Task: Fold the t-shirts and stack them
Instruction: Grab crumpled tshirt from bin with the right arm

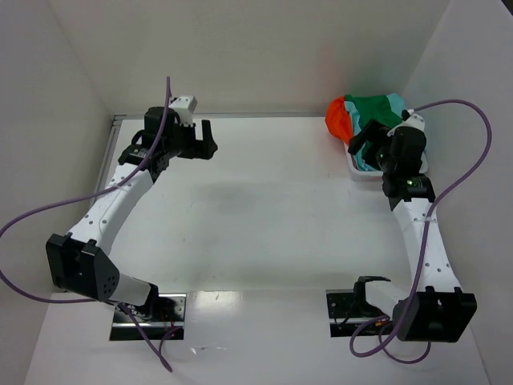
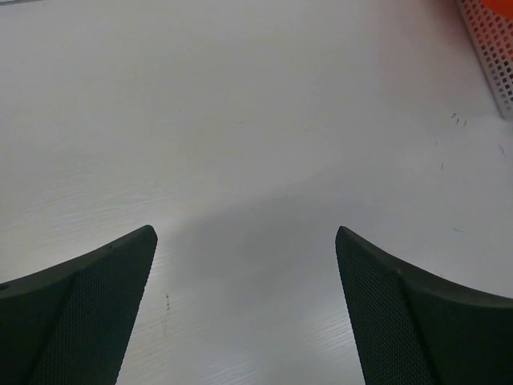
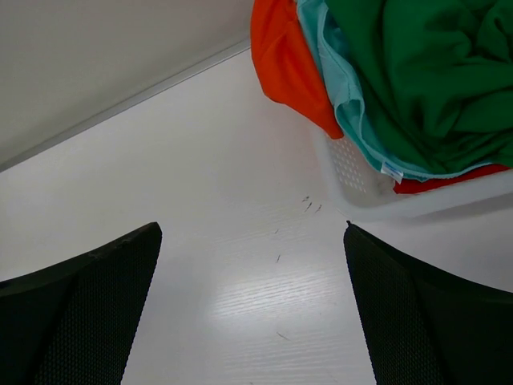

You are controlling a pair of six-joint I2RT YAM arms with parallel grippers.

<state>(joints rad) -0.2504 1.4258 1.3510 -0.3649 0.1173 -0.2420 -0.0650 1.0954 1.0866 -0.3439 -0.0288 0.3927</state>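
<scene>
The t-shirts lie bunched in a white mesh basket point(image 1: 358, 172) at the back right. The orange one point(image 1: 339, 120) hangs over the left rim, the dark green one point(image 1: 372, 107) is on top, and the teal one point(image 1: 398, 102) is behind it. In the right wrist view the orange point(image 3: 280, 56), teal point(image 3: 345, 92) and green point(image 3: 417, 72) shirts spill over the basket wall point(image 3: 353, 172). My right gripper point(image 1: 362, 136) point(image 3: 252, 227) hovers open just left of the basket, holding nothing. My left gripper point(image 1: 210, 138) point(image 2: 244, 231) is open over bare table at the back left.
White walls close in the table point(image 1: 264, 208) at the back and on both sides. A basket corner point(image 2: 489, 48) with orange behind its mesh shows at the top right of the left wrist view. Purple cables loop off both arms.
</scene>
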